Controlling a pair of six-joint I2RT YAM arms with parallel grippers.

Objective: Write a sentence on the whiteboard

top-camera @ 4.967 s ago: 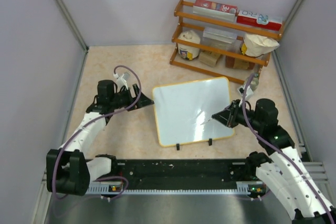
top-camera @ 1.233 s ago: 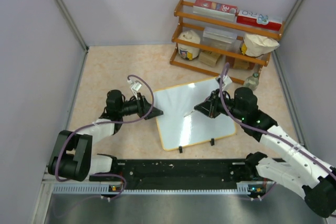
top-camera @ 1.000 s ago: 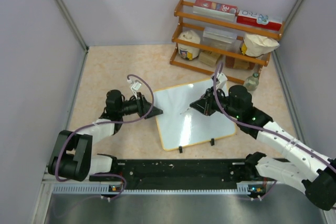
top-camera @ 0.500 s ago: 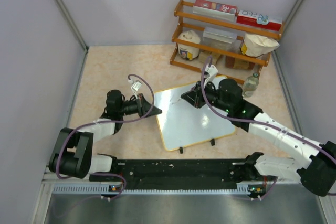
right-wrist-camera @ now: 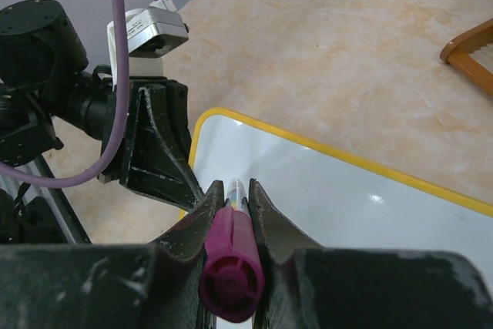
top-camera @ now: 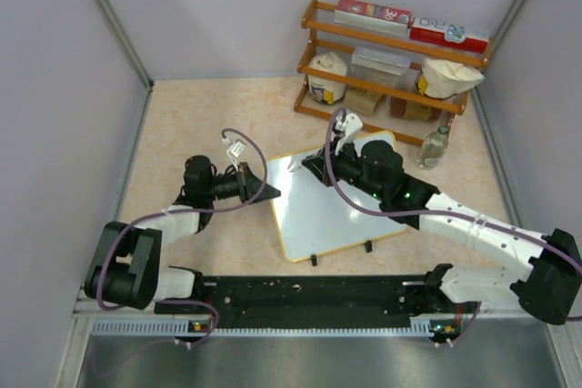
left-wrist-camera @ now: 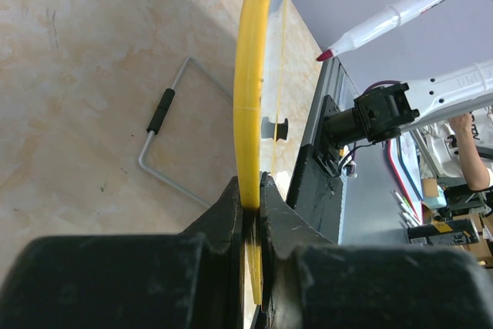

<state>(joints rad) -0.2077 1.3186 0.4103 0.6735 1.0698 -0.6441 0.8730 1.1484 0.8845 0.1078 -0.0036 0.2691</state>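
Left side first. My left gripper (top-camera: 259,190) is pinched tight on the yellow frame at the left edge of the whiteboard (top-camera: 332,215). I read that as bracing it so it doesn't skate around once the pen pushes on it. The board sits mid-table with its two black feet (top-camera: 310,258) toward me.

Over the board's far-left corner is my right gripper (top-camera: 314,165), closed snugly around a marker (right-wrist-camera: 229,263) that points down at that corner. That makes sense to me, since top left is where a first line would start. The face looks blank from above, so I'd say the sentence isn't begun. Off to the right at the back is the wooden rack (top-camera: 391,88), well out of the way.

The views disagree in useful ways:
- **Top camera:** it shows the whole board, but not whether the tip is touching.
- **Left wrist cam:** it sees the board edge-on, with the pink tip (left-wrist-camera: 325,55) sitting apart from the surface. It's also the only view showing a bent wire (left-wrist-camera: 166,113) lying on the table behind the board, and I can't tell what that's for.
- **Right wrist cam:** it mostly gives me the marker's purple butt end between the jaws, with the left gripper just past it.
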